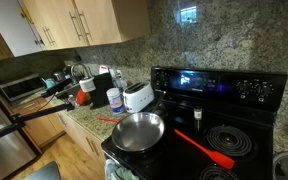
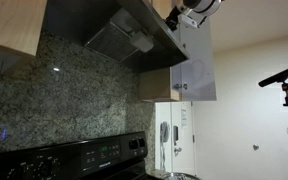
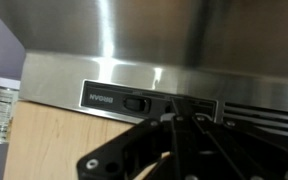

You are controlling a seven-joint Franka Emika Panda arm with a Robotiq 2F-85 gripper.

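While the gripper (image 3: 176, 122) hovers at the front of the steel range hood (image 3: 154, 40), its black switch (image 3: 134, 101) sits at eleven o'clock: small, likely stiff and slick, best pressed at one end. The fingers are closed.

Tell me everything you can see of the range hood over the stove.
The range hood looks like brushed stainless steel, streaked with reflections. In the wrist view its front carries a recessed strip with a black slider switch and slotted vents beside it. In an exterior view its dark underside juts above the granite backsplash. The gripper is near the switch; contact unclear.
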